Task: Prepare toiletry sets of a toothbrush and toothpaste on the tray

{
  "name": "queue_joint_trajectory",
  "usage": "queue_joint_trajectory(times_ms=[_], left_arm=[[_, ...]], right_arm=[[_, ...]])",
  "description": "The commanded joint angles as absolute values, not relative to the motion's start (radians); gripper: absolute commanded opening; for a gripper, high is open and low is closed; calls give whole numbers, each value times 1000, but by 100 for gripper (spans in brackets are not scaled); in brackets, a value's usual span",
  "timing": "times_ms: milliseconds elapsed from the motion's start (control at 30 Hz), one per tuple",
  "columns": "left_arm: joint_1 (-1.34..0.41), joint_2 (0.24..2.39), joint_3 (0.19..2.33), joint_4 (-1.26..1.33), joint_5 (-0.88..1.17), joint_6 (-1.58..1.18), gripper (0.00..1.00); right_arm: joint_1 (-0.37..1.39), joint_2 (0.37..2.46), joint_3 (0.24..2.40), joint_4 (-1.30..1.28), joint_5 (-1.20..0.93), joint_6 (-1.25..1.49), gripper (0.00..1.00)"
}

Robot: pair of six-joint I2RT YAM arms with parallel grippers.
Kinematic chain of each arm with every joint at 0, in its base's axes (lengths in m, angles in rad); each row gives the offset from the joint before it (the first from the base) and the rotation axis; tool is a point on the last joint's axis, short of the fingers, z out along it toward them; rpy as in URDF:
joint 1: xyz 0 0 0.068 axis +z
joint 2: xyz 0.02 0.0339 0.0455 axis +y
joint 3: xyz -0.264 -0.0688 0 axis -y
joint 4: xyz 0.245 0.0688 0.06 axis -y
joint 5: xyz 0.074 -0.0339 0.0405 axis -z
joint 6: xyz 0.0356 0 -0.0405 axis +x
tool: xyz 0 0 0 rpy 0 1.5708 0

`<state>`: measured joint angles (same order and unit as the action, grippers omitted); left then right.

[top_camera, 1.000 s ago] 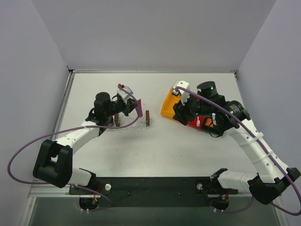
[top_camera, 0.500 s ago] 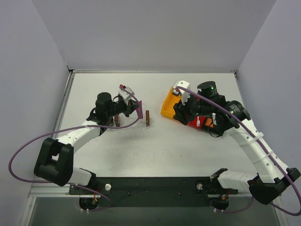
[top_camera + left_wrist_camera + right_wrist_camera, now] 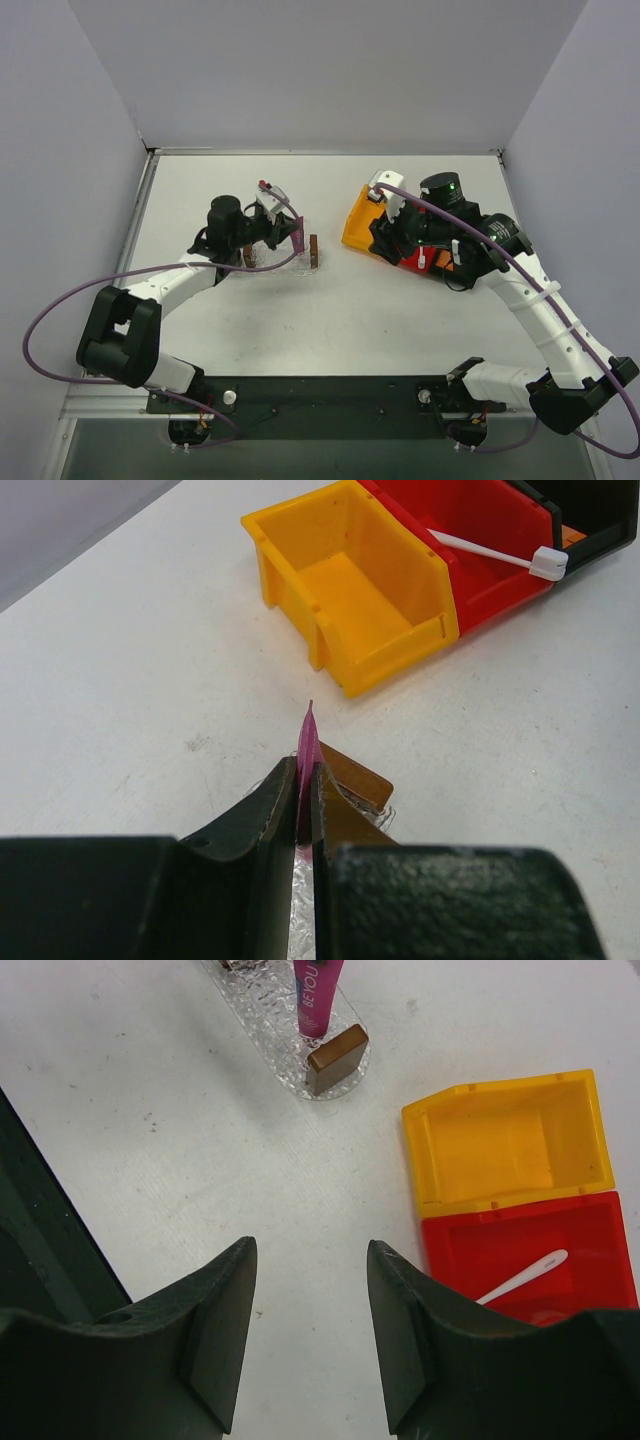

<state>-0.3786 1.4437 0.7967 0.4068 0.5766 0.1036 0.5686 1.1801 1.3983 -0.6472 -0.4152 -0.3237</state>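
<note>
Toothpaste (image 3: pixel 307 748), the pink tube, is pinched by its flat crimped end in the left end effector (image 3: pixel 305 780). The jaws are clenched on it so that it hangs upright, cap end down. Just beneath lies the tray (image 3: pixel 262 1022), with the tube's lower end close to one wooden block (image 3: pixel 336 1058); whether it touches the clear floor I cannot tell. Holding it vertical probably lets it settle between the blocks. Farther across the tabletop (image 3: pixel 150 660) sit the orange bin (image 3: pixel 400 650) and the red bin (image 3: pixel 505 595), where the toothbrush (image 3: pixel 480 545) lies. The right end effector (image 3: pixel 310 1255) hovers there, released and gripping nothing, likely poised for the toothbrush.
</note>
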Motion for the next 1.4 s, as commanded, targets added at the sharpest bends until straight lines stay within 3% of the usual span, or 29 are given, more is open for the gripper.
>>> queue_joint_trajectory(times_ms=[0,1367], left_arm=[[-382,1454,856,445,600,123,0],[-382,1517,798,538,620,132,0]], right_arm=[[558,1164,1394,-634,-420,-337,43],[541,1181,1378,-632,-439,-347,43]])
